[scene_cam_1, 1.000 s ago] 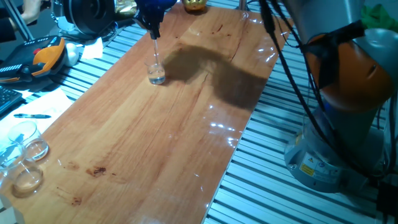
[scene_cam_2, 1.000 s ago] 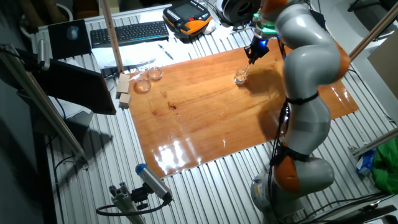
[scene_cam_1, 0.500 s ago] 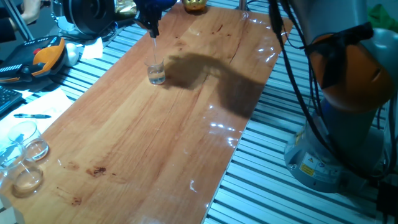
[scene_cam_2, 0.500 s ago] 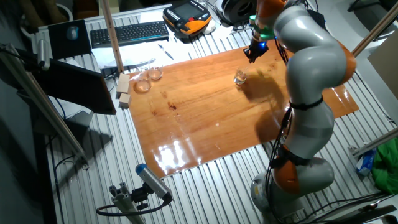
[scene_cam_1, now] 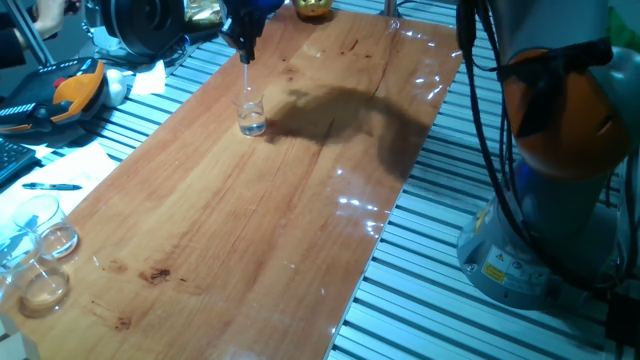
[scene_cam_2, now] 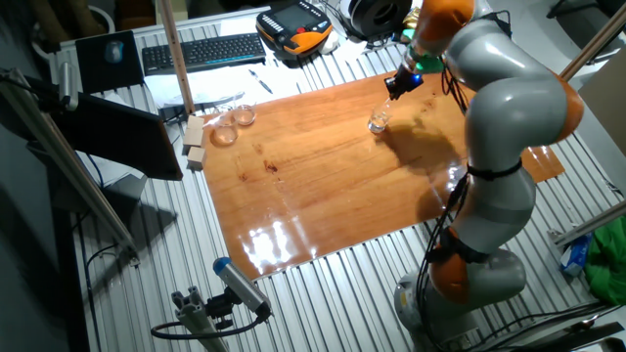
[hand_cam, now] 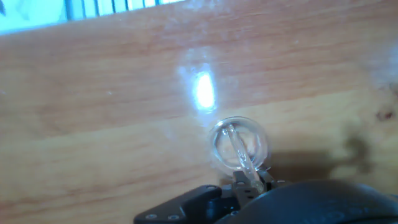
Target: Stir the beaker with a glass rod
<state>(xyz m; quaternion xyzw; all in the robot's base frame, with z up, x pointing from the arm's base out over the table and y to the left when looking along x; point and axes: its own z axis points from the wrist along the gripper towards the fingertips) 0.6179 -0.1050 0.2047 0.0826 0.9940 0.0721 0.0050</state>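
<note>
Right now the hand (scene_cam_1: 245, 50) hangs above the beaker (scene_cam_1: 251, 116), its fingers pinched on the top of the rod (scene_cam_1: 247, 80). The rod runs down from the fingertips into the beaker's mouth. In the hand view the beaker (hand_cam: 239, 145) shows as a clear ring seen from above, and the rod (hand_cam: 240, 152) slants across inside it, its lower end near the far side of the ring — whether the tip touches the glass bottom cannot be told. A little clear liquid sits in the bottom of the beaker.

The beaker stands upright on the wooden worktop (scene_cam_1: 250, 230), toward its far end in one fixed view, with the arm's shadow spread on the wood just beside it. From the other side, the hand (scene_cam_2: 399, 86) sits just above and beside the beaker (scene_cam_2: 378, 121), and the grey arm (scene_cam_2: 499, 117) arches over the worktop's edge.

Well apart, at the opposite end of the worktop, a cluster of larger glass dishes (scene_cam_1: 40, 255) sits together — near two small wooden blocks (scene_cam_2: 194, 144) in the other fixed view.
</note>
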